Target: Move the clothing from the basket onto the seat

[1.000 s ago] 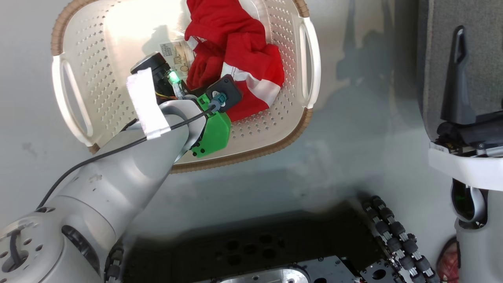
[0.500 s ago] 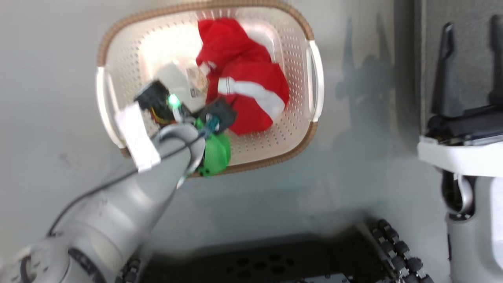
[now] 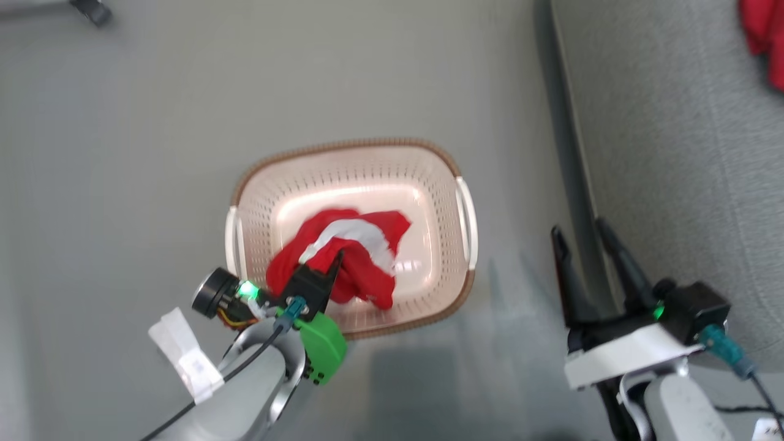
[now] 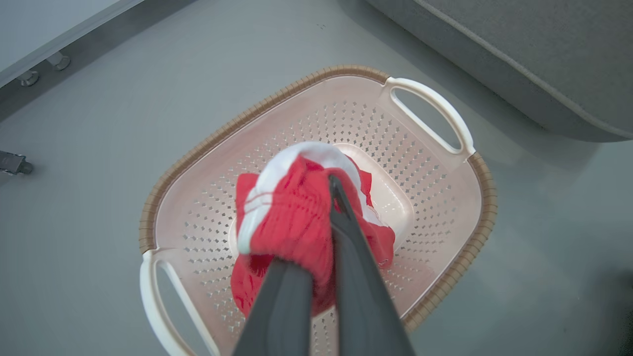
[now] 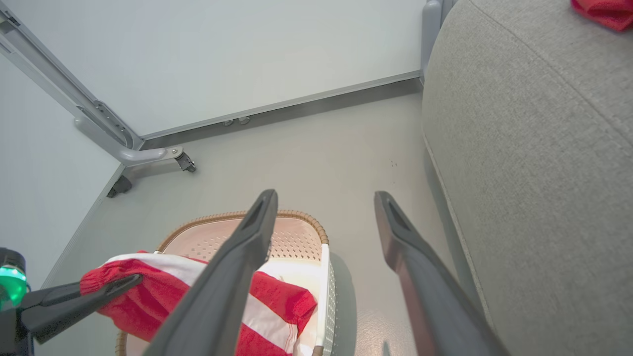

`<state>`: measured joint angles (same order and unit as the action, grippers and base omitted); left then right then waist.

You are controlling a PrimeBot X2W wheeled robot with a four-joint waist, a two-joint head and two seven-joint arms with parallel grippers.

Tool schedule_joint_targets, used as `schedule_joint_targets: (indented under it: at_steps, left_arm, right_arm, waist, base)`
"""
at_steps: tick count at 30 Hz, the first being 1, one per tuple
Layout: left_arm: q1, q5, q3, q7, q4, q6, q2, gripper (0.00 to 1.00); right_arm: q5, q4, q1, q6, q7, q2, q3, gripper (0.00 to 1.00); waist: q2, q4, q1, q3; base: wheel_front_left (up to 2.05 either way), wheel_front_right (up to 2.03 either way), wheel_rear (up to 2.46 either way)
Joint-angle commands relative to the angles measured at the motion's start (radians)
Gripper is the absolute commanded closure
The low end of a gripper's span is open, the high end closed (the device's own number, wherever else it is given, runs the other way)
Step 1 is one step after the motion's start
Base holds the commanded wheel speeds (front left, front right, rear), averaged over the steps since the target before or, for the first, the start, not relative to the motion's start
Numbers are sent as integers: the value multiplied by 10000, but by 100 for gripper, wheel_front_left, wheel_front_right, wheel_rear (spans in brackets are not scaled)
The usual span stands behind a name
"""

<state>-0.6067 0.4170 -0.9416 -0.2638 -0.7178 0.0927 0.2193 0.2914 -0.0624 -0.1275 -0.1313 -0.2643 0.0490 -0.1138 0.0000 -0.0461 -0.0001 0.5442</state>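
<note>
Hanging limp from the clenched left hand (image 3: 334, 263), the red-and-white garment (image 4: 287, 217) droops over the basket's (image 3: 343, 146) middle. Soft and light, it likely grips best at a gathered fold; the right hand (image 3: 577, 226) is released beside the seat's (image 3: 674, 153) edge.

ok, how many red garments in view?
2. The held garment is pinched in the left tool, hanging over the basket. The second garment lies on the seat, at the head view's upper right. Part of the basket floor is hidden, so another may lie beneath.
</note>
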Motion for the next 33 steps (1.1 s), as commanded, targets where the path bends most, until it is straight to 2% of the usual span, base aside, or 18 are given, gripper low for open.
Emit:
schedule_joint_targets:
  at_steps: [1, 8, 20, 26, 33]
  left_arm:
    - [474, -156, 106, -7, 189, 90, 103, 100]
    - [1708, -416, 978, -7, 1483, 465, 451, 100]
    - [1785, -906, 1714, -8, 3713, 640, 860, 100]
    - [1380, -1039, 1605, 66, 4573, 514, 882, 100]
    - [1210, -528, 1494, 445, 5641, 147, 518, 100]
  right_arm:
    - [22, -155, 424, 11, -1, 30, -162, 0]
    - [-74, -581, 1471, 11, -2, 32, -792, 0]
    - [-431, -628, 1932, 11, 0, 29, -1146, 0]
    - [-389, -497, 1743, 11, 0, 29, -1360, 0]
    - [-641, -262, 1131, 11, -2, 32, -2237, 0]
  waist:
    - [0, -119, 1, -3382]
    - [0, -215, 1, -5103]
    - [0, -55, 1, -5756]
    - [0, 50, 1, -5821]
    - [0, 105, 1, -5824]
  base:
    - [0, 0, 0]
    - [0, 0, 0]
    - [0, 0, 0]
    - [0, 0, 0]
    - [0, 0, 0]
